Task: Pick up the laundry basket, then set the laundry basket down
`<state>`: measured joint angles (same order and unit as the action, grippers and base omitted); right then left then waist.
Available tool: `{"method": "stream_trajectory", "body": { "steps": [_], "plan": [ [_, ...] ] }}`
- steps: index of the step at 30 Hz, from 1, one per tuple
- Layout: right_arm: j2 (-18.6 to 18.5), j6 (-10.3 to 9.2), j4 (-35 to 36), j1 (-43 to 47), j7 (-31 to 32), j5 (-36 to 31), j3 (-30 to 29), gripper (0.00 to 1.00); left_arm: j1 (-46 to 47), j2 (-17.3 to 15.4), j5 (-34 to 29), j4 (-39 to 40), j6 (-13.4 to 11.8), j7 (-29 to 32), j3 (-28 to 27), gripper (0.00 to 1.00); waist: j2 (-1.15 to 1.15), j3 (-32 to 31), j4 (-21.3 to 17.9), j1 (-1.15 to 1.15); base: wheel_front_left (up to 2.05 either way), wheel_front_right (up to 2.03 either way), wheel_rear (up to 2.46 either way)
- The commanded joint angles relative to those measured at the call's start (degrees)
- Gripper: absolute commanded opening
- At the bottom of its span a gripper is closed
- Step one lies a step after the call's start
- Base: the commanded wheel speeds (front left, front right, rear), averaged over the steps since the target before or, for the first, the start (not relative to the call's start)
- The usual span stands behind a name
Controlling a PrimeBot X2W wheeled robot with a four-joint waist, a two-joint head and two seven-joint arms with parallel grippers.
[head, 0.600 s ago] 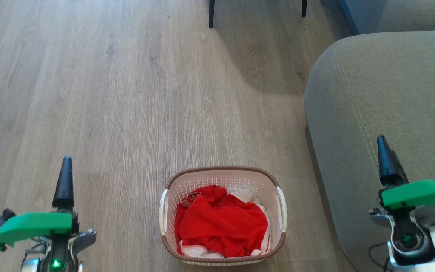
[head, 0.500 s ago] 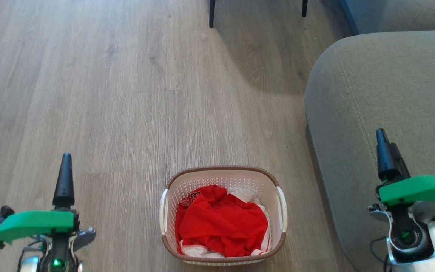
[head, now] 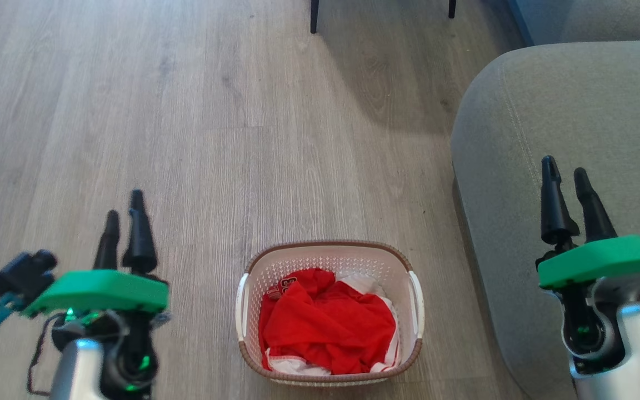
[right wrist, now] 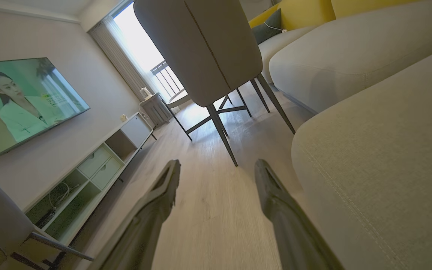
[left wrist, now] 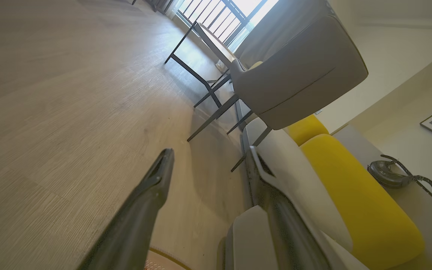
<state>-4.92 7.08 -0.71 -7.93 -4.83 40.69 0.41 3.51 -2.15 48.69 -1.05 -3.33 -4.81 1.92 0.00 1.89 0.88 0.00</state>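
Left gripper (head: 125, 204) parted, empty; right gripper (head: 564, 166) same; laundry basket (head: 325, 260) on wood floor (head: 186, 139), ungrasped; lift, set-down pending.

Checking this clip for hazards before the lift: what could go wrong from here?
1. The sofa stands close to the right side of the laundry basket, and the right gripper is beside the sofa. Reaching in for the right handle could scrape it.
2. The left gripper and the right gripper are open and apart from the basket. An uneven grab might tilt it and spill the red clothes.
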Motion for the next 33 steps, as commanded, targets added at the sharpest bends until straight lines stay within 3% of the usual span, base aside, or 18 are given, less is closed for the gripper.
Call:
{"method": "stream_trajectory", "body": {
  "steps": [1, 3, 7, 17, 24, 25, 33],
  "plan": [
    [-1.4, 0.22, 2.9, -3.1, -0.7, -2.3, 1.0, 1.0, 3.2, -0.6, -2.6, 2.8, -1.0, -0.8, 0.2, 1.0, 0.0, 0.1, 0.0, 0.0, 0.0, 0.0, 0.0],
    [-1.9, 0.23, 3.6, -3.4, -1.2, -5.4, 2.2, 1.0, 3.6, -0.6, -6.5, 3.4, -3.6, -1.3, 2.9, 1.0, 0.0, 0.2, 0.1, 0.0, 0.0, 0.0, 0.0],
    [-2.8, 0.25, 4.4, -3.8, -1.9, -9.6, 3.8, 1.0, 3.7, -0.6, -11.1, 2.8, -6.1, -1.9, 5.7, 1.0, 0.0, 0.2, 0.2, 0.0, 0.0, 0.0, 0.0],
    [-3.5, 0.28, 3.4, -3.3, -3.6, -18.1, 6.6, 1.0, 4.4, -0.9, -20.1, -0.1, -8.9, -3.6, 9.1, 1.0, 0.0, 0.2, -0.1, 0.0, 0.0, 0.0, 0.0],
    [-4.2, 0.3, 2.9, -3.4, -4.8, -24.6, 9.1, 1.0, 6.6, -4.8, -30.4, -0.3, -16.6, -4.8, 17.4, 1.0, 0.0, 0.2, -0.3, 0.0, 0.0, 0.0, 0.0],
    [-4.2, 0.3, 2.9, -3.4, -4.8, -24.6, 9.1, 1.0, 6.6, -4.8, -30.4, -0.3, -16.6, -4.8, 17.4, 1.0, 0.0, 0.2, -0.3, 0.0, 0.0, 0.0, 0.0],
    [-4.5, 0.33, 2.0, -3.4, -6.1, -30.7, 11.5, 1.0, 9.8, -8.6, -34.7, -2.5, -25.2, -6.1, 28.0, 1.0, 0.0, 0.2, -0.3, 0.0, 0.0, 0.0, 0.0]
  ]
}}
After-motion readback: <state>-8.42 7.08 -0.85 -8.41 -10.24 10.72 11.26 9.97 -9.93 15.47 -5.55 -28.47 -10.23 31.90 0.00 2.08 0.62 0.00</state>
